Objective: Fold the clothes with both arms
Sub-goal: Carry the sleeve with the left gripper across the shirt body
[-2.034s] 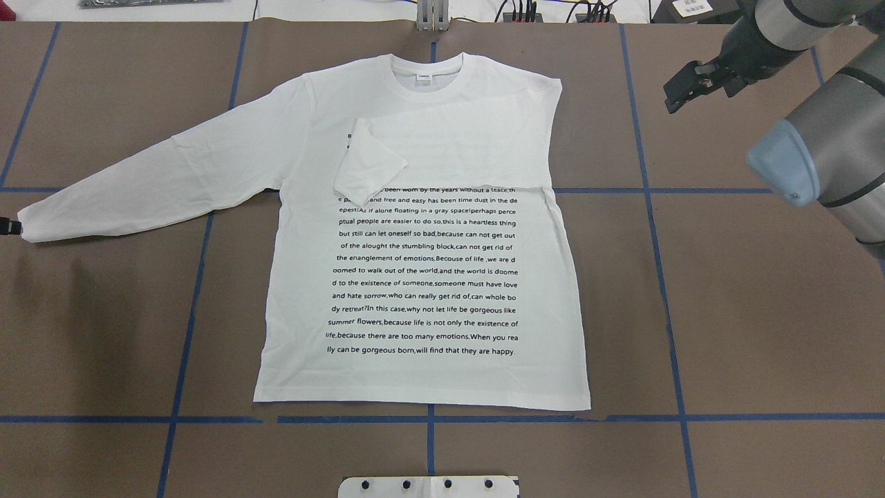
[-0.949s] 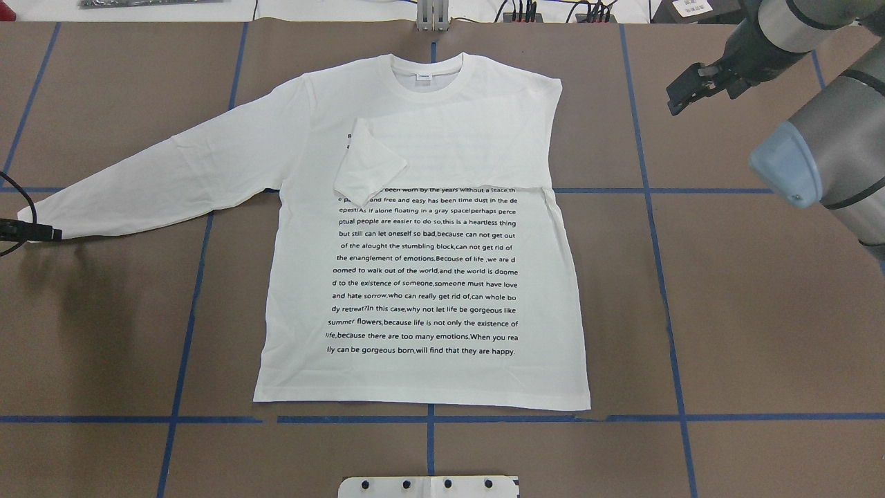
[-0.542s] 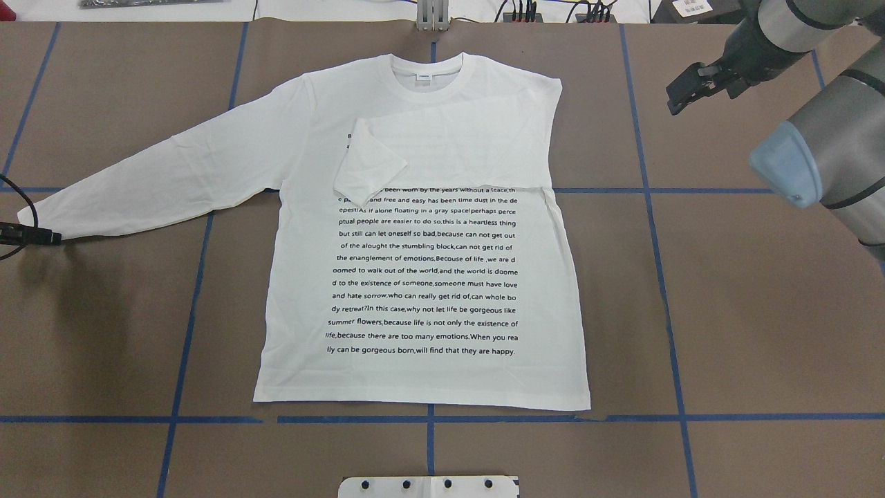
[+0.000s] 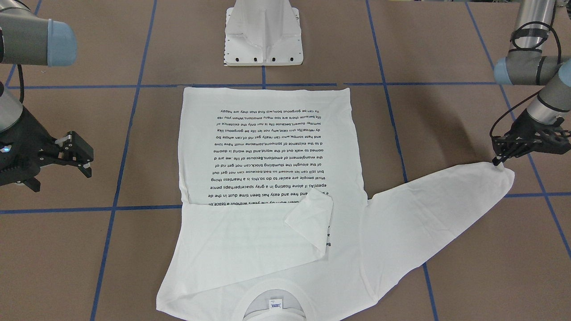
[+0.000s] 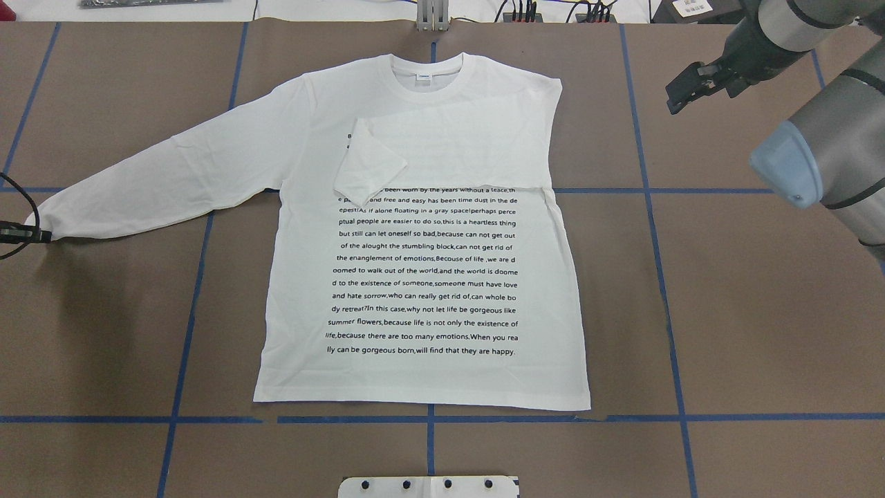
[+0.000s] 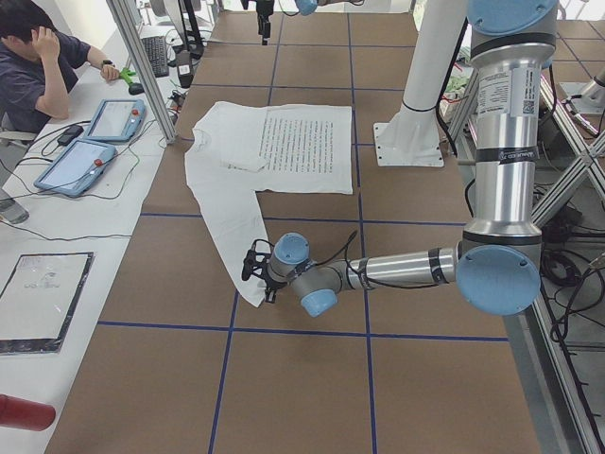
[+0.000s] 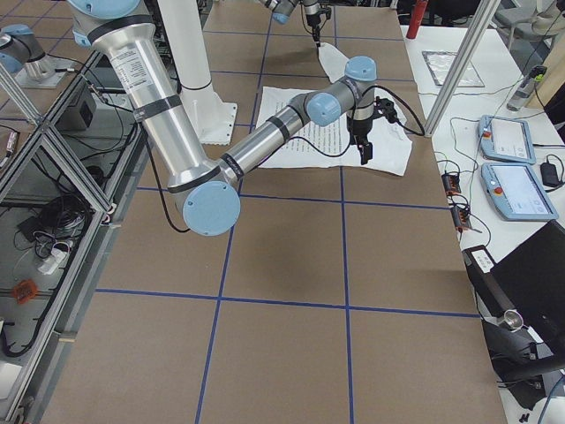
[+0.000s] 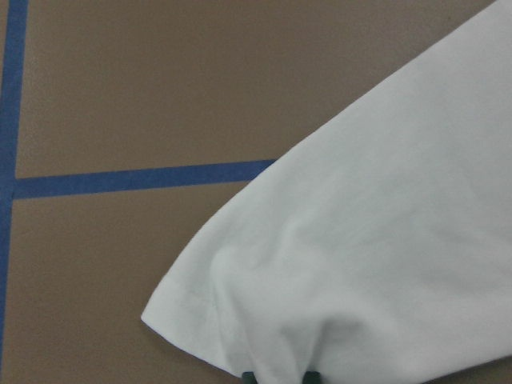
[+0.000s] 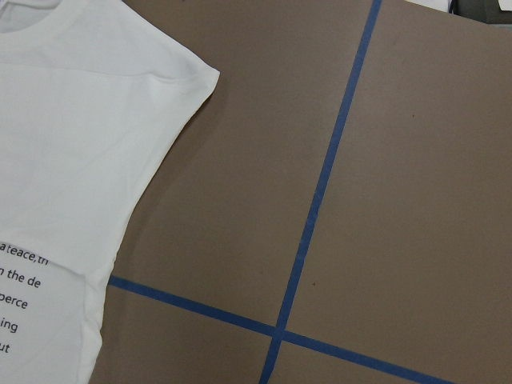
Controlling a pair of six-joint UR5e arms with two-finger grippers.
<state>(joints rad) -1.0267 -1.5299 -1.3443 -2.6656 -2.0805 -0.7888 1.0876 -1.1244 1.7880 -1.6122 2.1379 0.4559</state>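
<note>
One soft white shirt [image 5: 422, 387] flat on brown table [image 5: 760, 311], puckered cuff [image 8: 200, 312] tight in left pincer [image 4: 496, 162]; right pincer [image 5: 672, 97] wide, empty.

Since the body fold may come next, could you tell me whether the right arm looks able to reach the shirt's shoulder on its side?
Probably yes: the right gripper hangs open beside that shoulder, only bare table between.

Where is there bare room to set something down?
Widest: bare table on the robot's right of the shirt, beside the open right gripper. Also the patch between outstretched sleeve and shirt body, and the strip between hem and pedestal base. Crowded at the cuff, by the left gripper.
</note>
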